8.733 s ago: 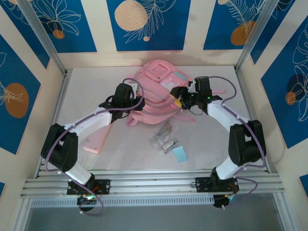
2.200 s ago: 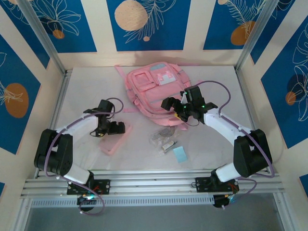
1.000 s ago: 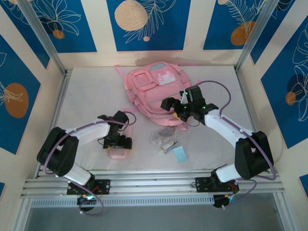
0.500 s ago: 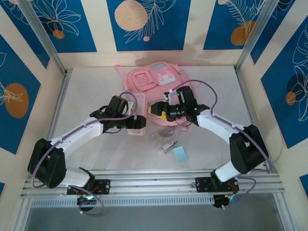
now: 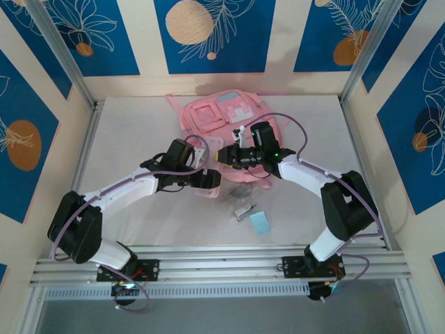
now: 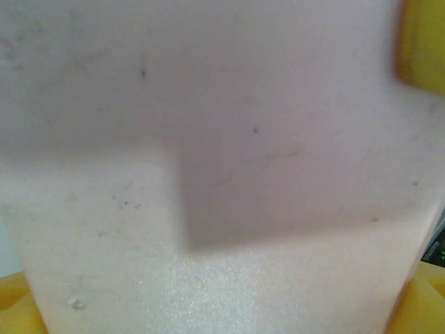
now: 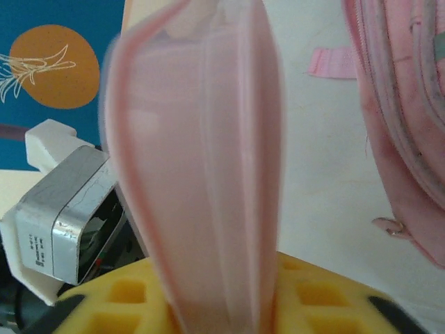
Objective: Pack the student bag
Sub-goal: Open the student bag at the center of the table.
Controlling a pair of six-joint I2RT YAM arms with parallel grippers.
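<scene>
The student bag [image 5: 221, 113], large and pink with pale patches, lies flat at the back of the table; its side shows as [image 7: 403, 125]. In front of it a small flat pink pouch [image 5: 204, 165] is held off the table between both arms. My left gripper [image 5: 203, 178] is shut across the pouch's width, and the pouch's pale face [image 6: 222, 174] sits between the yellow pads [image 6: 425, 306]. My right gripper [image 5: 224, 157] is shut on the pouch's thin edge [image 7: 208, 153], which stands up between its yellow pads [image 7: 104, 306].
A clear packet of small items [image 5: 236, 189], a small stick-like item [image 5: 243, 210] and a light blue square [image 5: 261, 223] lie on the table toward the front. A loose pink strap [image 7: 330, 62] lies by the bag. Patterned walls enclose three sides.
The left arm lifted the pouch from the front of the table and carried it toward the bag. The right gripper swung left to meet it and closed on its edge.
</scene>
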